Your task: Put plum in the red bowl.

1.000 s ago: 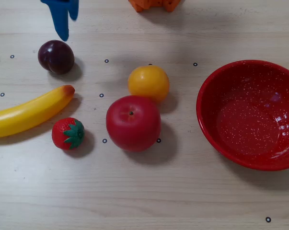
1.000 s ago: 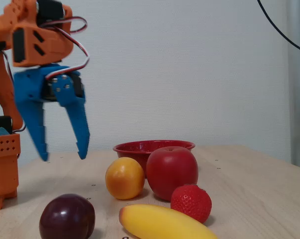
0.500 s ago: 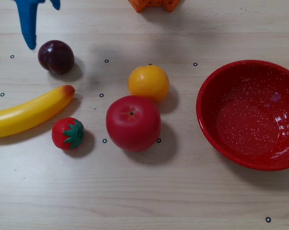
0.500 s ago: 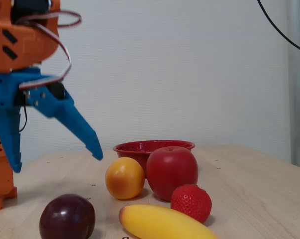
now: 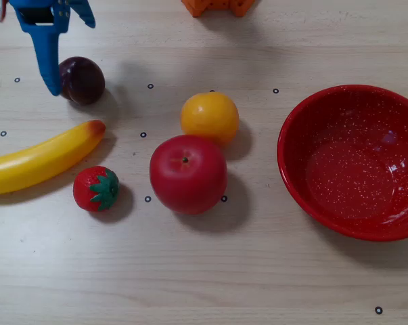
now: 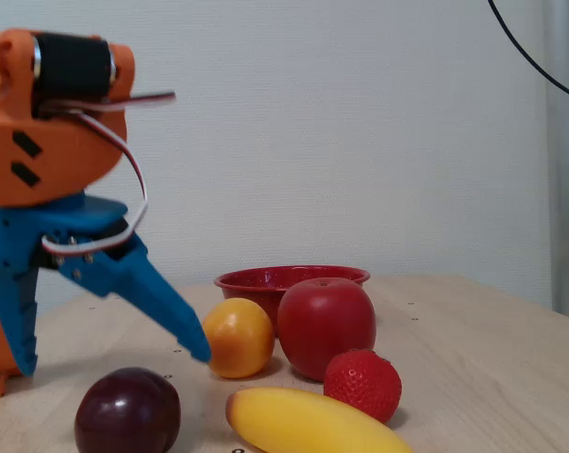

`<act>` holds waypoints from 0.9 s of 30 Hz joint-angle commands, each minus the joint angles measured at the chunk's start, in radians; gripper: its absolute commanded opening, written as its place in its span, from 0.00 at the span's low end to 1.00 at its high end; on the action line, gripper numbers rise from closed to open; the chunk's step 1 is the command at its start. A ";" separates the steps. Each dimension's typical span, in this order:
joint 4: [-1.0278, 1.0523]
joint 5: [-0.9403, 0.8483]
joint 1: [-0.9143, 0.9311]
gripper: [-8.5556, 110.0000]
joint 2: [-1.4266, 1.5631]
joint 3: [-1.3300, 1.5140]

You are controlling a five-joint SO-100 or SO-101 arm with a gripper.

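Observation:
The plum [image 5: 82,80] is dark purple-maroon and lies on the table at the upper left of the overhead view; it is also at the front left of the fixed view [image 6: 128,412]. My blue gripper [image 5: 70,55] is open and empty beside it, with one long finger [image 5: 49,68] reaching down along the plum's left side. In the fixed view the gripper [image 6: 109,359] hangs just above the plum with its jaws spread wide. The red bowl [image 5: 352,162] with white speckles stands empty at the right and shows at the back of the fixed view [image 6: 265,278].
An orange [image 5: 209,116] and a red apple [image 5: 188,174] lie between the plum and the bowl, a strawberry and a banana below the plum in the overhead view. An orange part of the arm [image 5: 217,7] sits at the top edge.

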 commanded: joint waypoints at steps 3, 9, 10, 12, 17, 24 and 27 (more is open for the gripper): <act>-0.008 -0.018 -0.005 0.56 0.005 -0.115; -0.041 -0.034 0.005 0.56 -0.063 -0.141; -0.044 -0.034 0.006 0.56 -0.074 -0.144; -0.052 -0.035 0.012 0.56 -0.094 -0.149; -0.061 -0.044 0.038 0.56 -0.129 -0.160; -0.074 -0.057 0.066 0.56 -0.170 -0.173; -0.074 -0.055 0.069 0.56 -0.181 -0.179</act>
